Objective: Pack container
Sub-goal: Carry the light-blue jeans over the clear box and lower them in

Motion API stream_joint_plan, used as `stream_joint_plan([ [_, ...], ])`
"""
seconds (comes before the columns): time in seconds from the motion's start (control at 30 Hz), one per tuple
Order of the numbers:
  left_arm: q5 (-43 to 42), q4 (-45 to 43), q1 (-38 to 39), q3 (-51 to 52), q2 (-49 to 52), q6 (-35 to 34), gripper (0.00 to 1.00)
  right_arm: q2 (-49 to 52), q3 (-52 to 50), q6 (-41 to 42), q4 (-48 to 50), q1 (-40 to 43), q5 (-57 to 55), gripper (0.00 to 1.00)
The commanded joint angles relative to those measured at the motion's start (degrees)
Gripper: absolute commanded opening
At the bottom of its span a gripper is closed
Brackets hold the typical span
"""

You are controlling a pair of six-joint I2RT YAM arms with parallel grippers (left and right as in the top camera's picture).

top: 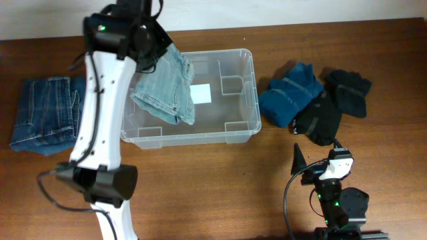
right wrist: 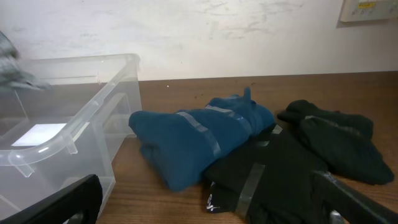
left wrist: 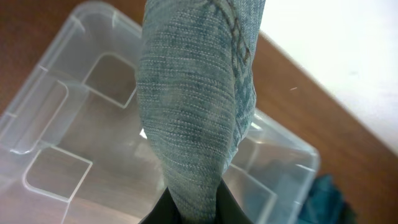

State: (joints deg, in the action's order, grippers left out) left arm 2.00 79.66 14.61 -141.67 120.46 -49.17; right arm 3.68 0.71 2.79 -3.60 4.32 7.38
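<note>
- Overhead: left gripper (top: 157, 53) clenched on light denim garment (top: 167, 87), dangling over the container (top: 256, 100) at centre of worktop (top: 213, 193). Placing step, I'd say. Folded jeans (top: 43, 113) left, blue garment (top: 290, 93) and black garments (top: 333, 103) right, all outside it.
- Left wrist: denim hangs above the open container; next move is likely to lower, then let go.
- Right wrist: right gripper (right wrist: 205, 186) spread, empty, facing blue garment. Brown wood worktop, white scuffed wall (right wrist: 186, 37).
</note>
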Motion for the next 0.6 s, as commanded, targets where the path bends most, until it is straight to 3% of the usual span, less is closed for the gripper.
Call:
stream_joint_plan([
  [0.0, 0.8, -1.1, 0.0, 1.4, 1.9, -1.2, 0.01, -0.4, -0.4, 0.0, -0.1, 0.3, -0.3, 0.98],
  [0.2, 0.4, -1.8, 0.0, 2.3, 3.3, -1.1, 0.03, -0.4, -0.4, 0.0, -0.1, 0.3, -0.3, 0.98],
  [0.23, 0.4, -1.4, 0.0, 2.3, 3.3, -1.1, 0.13, -0.4, -0.4, 0.0, -0.1, 0.3, -0.3, 0.98],
  [0.3, 0.4, -0.7, 0.0, 2.3, 3.3, -1.0, 0.87, -0.4, -0.4, 0.0, -0.1, 0.3, -0.3, 0.98],
  [0.33, 0.3, -0.6, 0.0, 2.3, 3.3, -0.2, 0.99, -0.4, -0.4, 0.0, -0.1, 0.3, -0.3, 0.98],
  [0.57, 0.4, -2.4, -1.6, 2.2, 3.3, 11.4, 0.99, -0.4, -0.4, 0.0, -0.1, 0.3, -0.3, 0.98],
])
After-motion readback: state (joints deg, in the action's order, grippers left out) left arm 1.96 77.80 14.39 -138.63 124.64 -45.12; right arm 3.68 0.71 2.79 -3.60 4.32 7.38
